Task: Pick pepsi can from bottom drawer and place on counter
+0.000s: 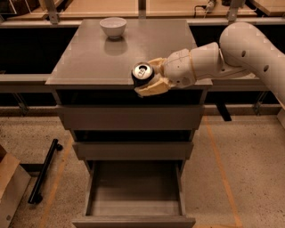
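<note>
My gripper [149, 80] is shut on the pepsi can [142, 74], a dark can with a silver lid and pull tab. It holds the can at the front edge of the counter [107, 62], about level with the glossy slab. The white arm reaches in from the right. The bottom drawer [133, 196] stands pulled out below, with its flat grey floor bare. The tan fingers [153, 87] wrap the can's right and lower sides.
A white bowl [112, 26] sits at the counter's back left. Two shut grey drawer fronts [129, 118] lie between counter and open drawer. A black bar [43, 171] and a cardboard box [11, 187] lie on the floor at left. Wooden tabletops [111, 6] run behind.
</note>
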Robot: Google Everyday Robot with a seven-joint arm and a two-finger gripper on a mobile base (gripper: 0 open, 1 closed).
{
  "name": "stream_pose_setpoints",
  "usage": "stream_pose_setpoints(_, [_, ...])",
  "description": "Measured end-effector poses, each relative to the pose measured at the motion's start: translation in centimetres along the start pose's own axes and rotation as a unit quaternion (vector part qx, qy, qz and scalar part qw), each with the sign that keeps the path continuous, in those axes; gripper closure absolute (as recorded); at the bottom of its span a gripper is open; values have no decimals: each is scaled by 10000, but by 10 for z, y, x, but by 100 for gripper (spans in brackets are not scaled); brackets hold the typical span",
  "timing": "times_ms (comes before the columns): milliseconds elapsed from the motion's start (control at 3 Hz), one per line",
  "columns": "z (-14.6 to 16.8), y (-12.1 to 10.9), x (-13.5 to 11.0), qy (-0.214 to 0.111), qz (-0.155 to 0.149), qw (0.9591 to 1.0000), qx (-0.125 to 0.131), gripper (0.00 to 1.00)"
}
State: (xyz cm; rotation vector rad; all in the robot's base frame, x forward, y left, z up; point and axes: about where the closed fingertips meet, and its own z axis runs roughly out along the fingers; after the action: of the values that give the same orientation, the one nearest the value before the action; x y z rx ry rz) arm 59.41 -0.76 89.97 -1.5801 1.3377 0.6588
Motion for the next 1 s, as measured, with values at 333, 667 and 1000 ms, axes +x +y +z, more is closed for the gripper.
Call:
stream_pose_setpoints(333, [0, 0, 0, 0, 0, 10000, -1, 100])
stream_pose_setpoints(667, [5, -14, 1, -16, 101, 9999, 129, 100])
stream_pose_setpoints(1000, [9, -40, 1, -46, 147, 9994, 294, 100])
